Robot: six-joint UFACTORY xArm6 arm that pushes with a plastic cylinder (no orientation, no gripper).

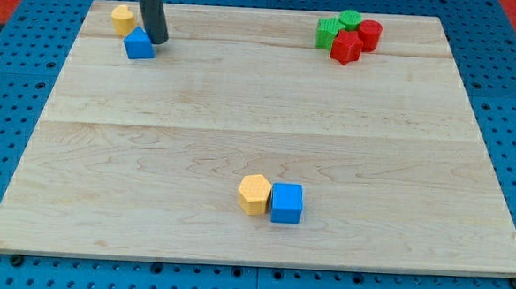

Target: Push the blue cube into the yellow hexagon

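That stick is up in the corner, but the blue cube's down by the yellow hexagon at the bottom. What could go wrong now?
My tip touches a blue block beside a small yellow block at the view's top left, so it might push that one. The blue cube already touches the yellow hexagon; a further push could slide both toward the board's bottom edge.

Blue cube (287,203) touches yellow hexagon (254,195) near the worktop (242,117) bottom centre. My tip (159,41) sits top left, against a blue block (139,44) beside a yellow block (123,19). Green blocks (338,27) and red blocks (354,41) cluster top right.
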